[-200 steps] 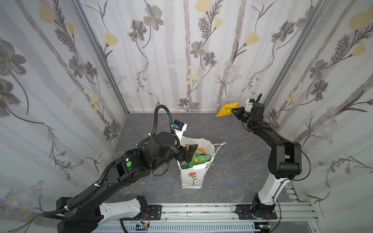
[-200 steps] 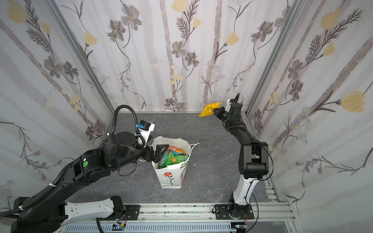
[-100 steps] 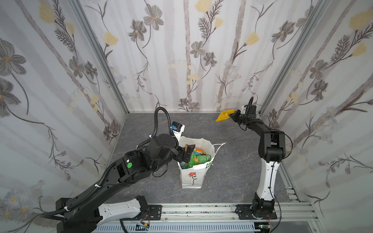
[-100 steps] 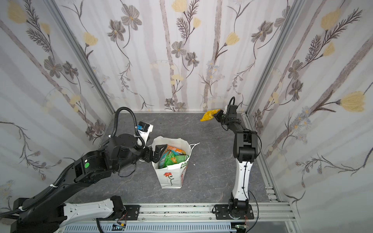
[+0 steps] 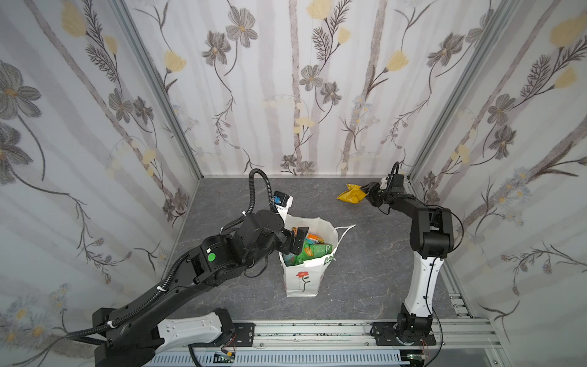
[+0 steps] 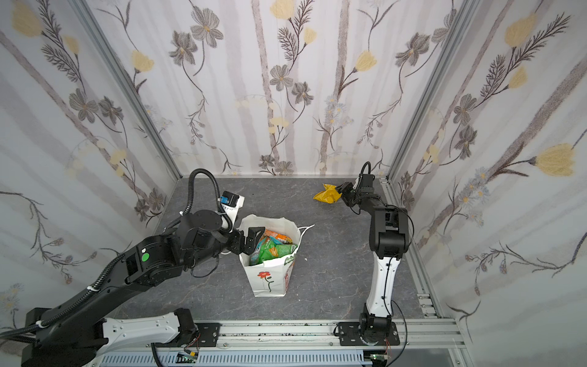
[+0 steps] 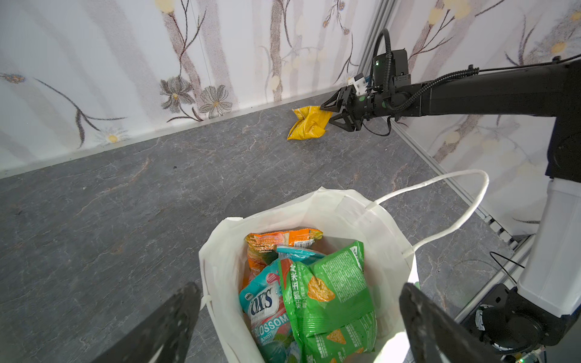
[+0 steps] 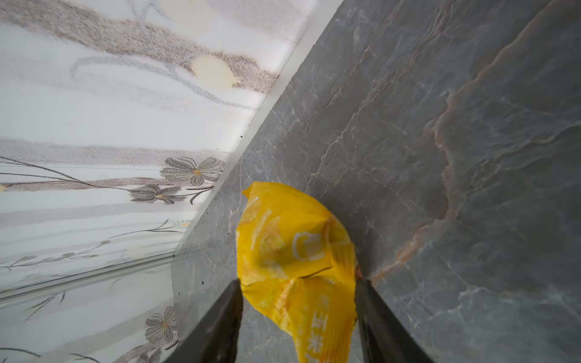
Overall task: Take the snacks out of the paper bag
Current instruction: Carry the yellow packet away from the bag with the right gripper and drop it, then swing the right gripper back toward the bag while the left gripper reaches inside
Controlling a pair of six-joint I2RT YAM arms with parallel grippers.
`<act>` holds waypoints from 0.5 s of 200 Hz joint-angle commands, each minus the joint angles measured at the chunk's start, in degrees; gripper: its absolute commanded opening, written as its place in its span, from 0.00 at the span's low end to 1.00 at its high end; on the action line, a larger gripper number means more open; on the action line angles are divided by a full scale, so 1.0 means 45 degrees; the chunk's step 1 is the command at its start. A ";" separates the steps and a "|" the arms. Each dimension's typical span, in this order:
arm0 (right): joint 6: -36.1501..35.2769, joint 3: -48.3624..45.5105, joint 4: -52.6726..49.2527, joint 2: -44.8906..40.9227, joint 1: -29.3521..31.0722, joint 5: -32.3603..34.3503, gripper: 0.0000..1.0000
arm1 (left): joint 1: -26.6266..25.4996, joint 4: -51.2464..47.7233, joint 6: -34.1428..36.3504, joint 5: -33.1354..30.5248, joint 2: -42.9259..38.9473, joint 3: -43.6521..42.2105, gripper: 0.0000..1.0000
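Note:
The white paper bag (image 5: pixel 303 279) (image 6: pixel 270 279) stands upright mid-table with its mouth open (image 7: pixel 386 235). Inside it lie snacks: a green packet (image 7: pixel 330 292), a teal-and-white packet (image 7: pixel 264 301) and an orange one (image 7: pixel 276 239). My left gripper (image 5: pixel 297 241) (image 6: pixel 252 241) (image 7: pixel 298 289) hovers open over the bag's mouth, holding nothing. A yellow packet (image 5: pixel 351 193) (image 6: pixel 327 193) (image 7: pixel 309 122) (image 8: pixel 292 245) lies on the table at the far right back. My right gripper (image 5: pixel 368 192) (image 6: pixel 343 192) (image 7: pixel 328 116) (image 8: pixel 298 283) is low there, open, its jaws standing apart on either side of the packet's near end.
Flowered walls enclose the grey stone table (image 5: pixel 228 197) on three sides; the back wall's foot runs close behind the yellow packet. One white cord handle (image 7: pixel 465 207) hangs off the bag's right side. A metal rail (image 5: pixel 317 330) runs along the front edge.
My right gripper came down from mid-air to the table at the back right with the yellow packet and spread its jaws off it. The left arm has barely moved.

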 commanded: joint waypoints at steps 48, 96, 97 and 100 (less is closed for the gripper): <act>0.0074 -0.3384 0.2497 -0.4281 -0.0329 0.1086 0.74 | -0.0004 0.0338 -0.1117 -0.0118 0.0040 0.0076 1.00; 0.0169 -0.5766 0.3539 -0.8609 -0.0192 0.0750 0.77 | 0.0003 0.0320 -0.1634 -0.0407 0.0560 0.0439 1.00; 0.0161 -0.5806 0.3533 -0.8707 -0.0192 0.0739 0.77 | 0.0000 0.0324 -0.1634 -0.0418 0.0579 0.0453 1.00; 0.0145 -0.5915 0.3527 -0.9006 -0.0192 0.0709 0.77 | -0.0008 0.0313 -0.1634 -0.0398 0.0641 0.0489 1.00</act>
